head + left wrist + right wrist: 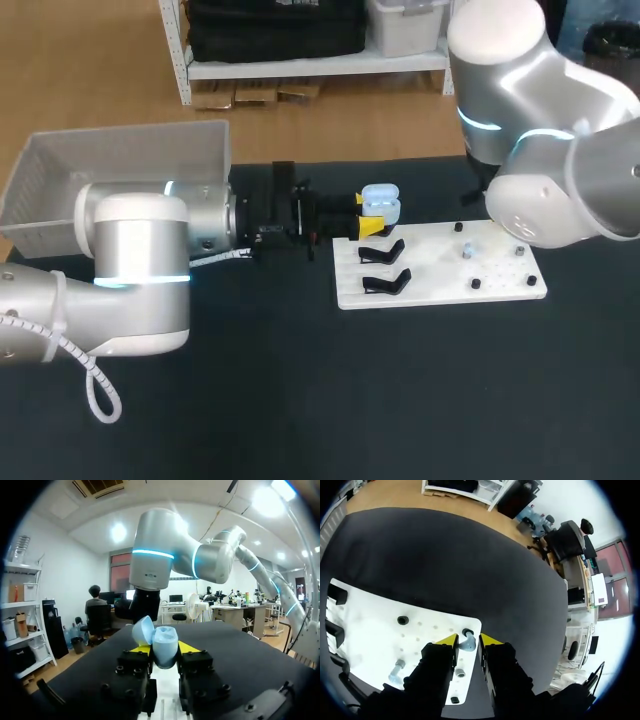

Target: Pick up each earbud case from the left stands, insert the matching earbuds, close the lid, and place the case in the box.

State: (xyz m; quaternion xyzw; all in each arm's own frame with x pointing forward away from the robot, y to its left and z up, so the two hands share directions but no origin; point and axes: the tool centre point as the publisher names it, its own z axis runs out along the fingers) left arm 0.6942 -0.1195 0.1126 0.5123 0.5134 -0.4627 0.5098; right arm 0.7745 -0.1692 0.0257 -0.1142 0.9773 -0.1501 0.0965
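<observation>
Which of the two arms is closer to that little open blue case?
Left. The left arm has its jaws clamped on the open blue case from both sides. The right arm is over the other end of the white board, apart from the case.

Pale blue earbud case (380, 203), lid open, clamped in left hand (366, 214)

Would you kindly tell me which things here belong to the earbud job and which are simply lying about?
For the job: earbud case, held in the left pincer; earbud at the right pincer; second earbud; empty stands; box.

Merely there: white board; its bare black pegs.
</observation>
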